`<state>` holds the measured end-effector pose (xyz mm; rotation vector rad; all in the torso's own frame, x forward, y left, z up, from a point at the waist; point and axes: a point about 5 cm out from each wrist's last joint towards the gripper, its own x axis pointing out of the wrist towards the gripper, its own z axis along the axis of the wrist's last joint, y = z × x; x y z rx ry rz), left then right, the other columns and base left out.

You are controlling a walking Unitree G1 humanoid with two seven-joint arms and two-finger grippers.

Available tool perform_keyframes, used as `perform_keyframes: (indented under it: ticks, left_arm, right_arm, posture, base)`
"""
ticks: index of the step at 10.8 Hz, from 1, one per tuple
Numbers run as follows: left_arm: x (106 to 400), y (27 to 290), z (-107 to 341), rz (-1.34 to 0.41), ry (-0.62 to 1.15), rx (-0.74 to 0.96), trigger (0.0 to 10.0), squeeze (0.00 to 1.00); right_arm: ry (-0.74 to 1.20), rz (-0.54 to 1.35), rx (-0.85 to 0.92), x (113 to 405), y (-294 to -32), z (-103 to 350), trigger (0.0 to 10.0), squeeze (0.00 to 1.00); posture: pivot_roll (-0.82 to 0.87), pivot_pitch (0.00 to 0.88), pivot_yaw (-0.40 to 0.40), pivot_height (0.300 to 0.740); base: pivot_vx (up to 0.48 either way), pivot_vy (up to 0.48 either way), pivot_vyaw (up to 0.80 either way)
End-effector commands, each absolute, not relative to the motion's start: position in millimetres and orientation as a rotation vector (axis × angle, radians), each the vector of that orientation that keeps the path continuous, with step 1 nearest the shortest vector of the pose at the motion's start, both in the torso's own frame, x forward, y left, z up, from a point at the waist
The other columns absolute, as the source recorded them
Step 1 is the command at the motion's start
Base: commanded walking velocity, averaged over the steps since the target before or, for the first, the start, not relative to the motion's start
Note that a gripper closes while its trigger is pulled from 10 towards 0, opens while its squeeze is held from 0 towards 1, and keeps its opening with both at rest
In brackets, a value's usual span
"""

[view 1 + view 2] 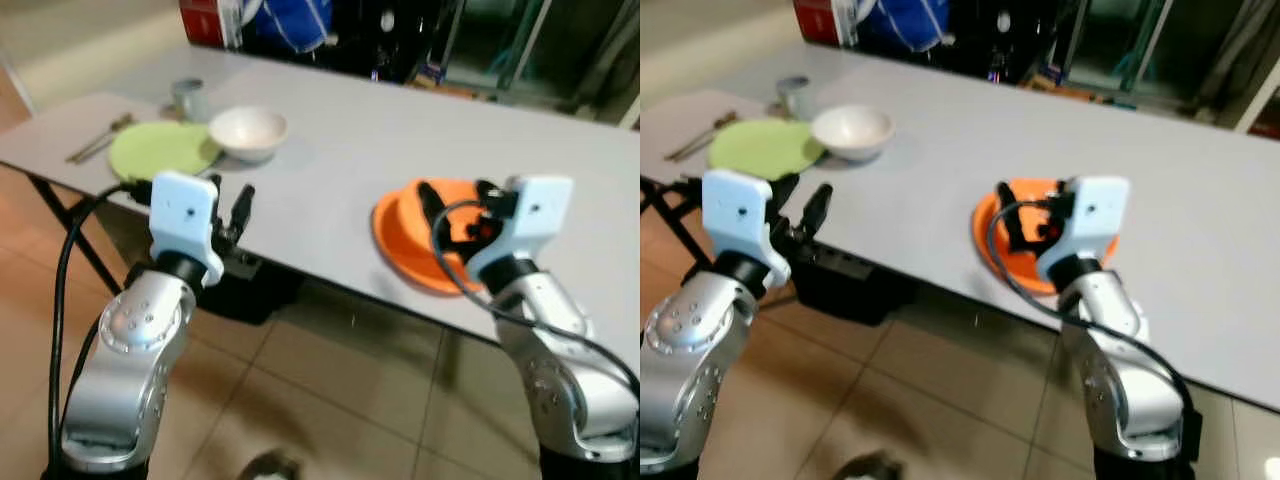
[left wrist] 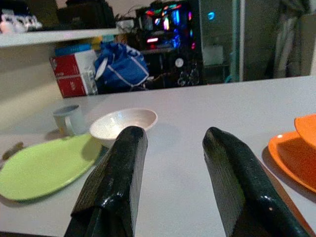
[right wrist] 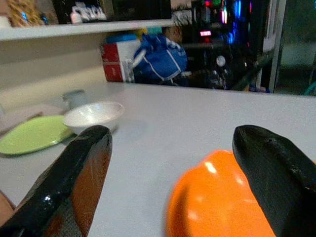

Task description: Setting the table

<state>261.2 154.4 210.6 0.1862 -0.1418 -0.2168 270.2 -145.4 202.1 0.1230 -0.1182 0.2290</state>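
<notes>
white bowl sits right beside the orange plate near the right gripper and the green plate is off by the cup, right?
Not quite. The white bowl sits beside the green plate, close to the cup, far from the orange plate. Only the right gripper is at the orange plate. The left eye view shows this.

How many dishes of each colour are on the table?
Green plate: 1
White bowl: 1
Orange plate and orange bowl: 2
Grey mug: 1
Total: 5
</notes>
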Motion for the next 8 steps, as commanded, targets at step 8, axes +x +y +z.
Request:
perform_keyframes:
  ticks: [8]
  left_arm:
    - [261.9, 157.1, 206.3, -0.177, -0.131, 0.177, 10.0, 0.00]
  right_arm:
    - [-0.138, 0.256, 0.113, 272.9, -140.2, 202.1, 10.0, 0.00]
  posture:
    - [0.04, 0.032, -0.020, 0.740]
  base:
    - [0.000, 0.378, 0.80]
